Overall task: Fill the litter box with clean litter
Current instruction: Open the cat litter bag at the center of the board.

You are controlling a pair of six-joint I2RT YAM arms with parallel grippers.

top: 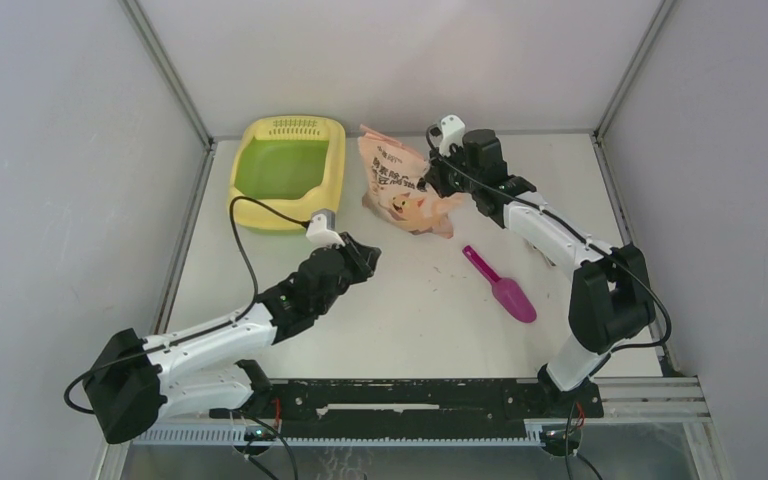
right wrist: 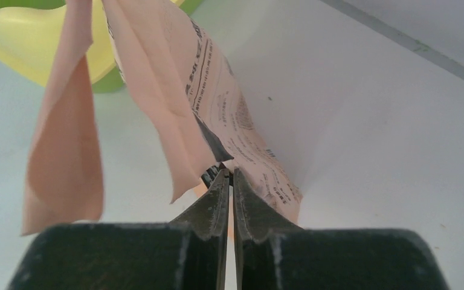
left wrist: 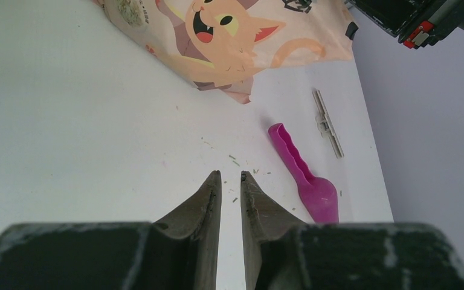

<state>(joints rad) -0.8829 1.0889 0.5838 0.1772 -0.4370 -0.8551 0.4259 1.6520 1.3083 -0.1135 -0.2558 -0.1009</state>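
- Left arm (top: 210, 335): white link shells, black joint housings.
- Right arm (top: 560, 235): matching white-and-black build.
- Black cable (top: 245, 262): thin, one running along each arm.
- Wrist camera (top: 322, 230): small white housing.
- Left gripper (left wrist: 229, 175): dark tapered fingers, scuffed edges.
- Right gripper (right wrist: 229, 174): same dark, worn fingers.
- Base rail (top: 410, 395): black, perforated.

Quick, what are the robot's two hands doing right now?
Left gripper: slightly open, holding nothing.
Right gripper: closed, pinching the edge of the peach bag.
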